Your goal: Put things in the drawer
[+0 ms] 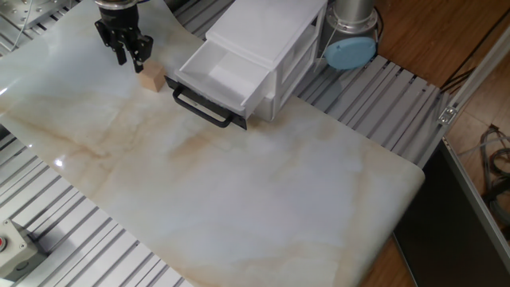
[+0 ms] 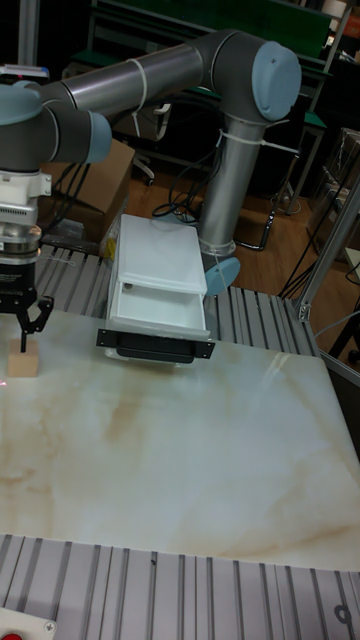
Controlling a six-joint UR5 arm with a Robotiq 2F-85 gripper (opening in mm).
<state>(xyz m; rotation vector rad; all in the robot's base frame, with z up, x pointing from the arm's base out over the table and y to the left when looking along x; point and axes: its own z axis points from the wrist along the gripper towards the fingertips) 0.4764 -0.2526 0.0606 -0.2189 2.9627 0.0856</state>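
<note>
A small light-tan wooden cube (image 1: 151, 80) (image 2: 22, 362) rests on the marble tabletop, just left of the drawer. My gripper (image 1: 128, 59) (image 2: 27, 333) hangs just above and slightly back-left of the cube, fingers apart and holding nothing. The white drawer (image 1: 217, 73) (image 2: 160, 304) with the long black bar handle (image 1: 202, 108) (image 2: 155, 346) is pulled out of the small white cabinet (image 1: 271, 28). The part of its inside that shows is bare.
A light-blue round disc (image 1: 349, 52) (image 2: 222, 272) sits at the arm's base behind the cabinet. The marble slab (image 1: 239, 183) lies on a ribbed metal table. A box with a red button (image 1: 6, 239) is at the front left corner.
</note>
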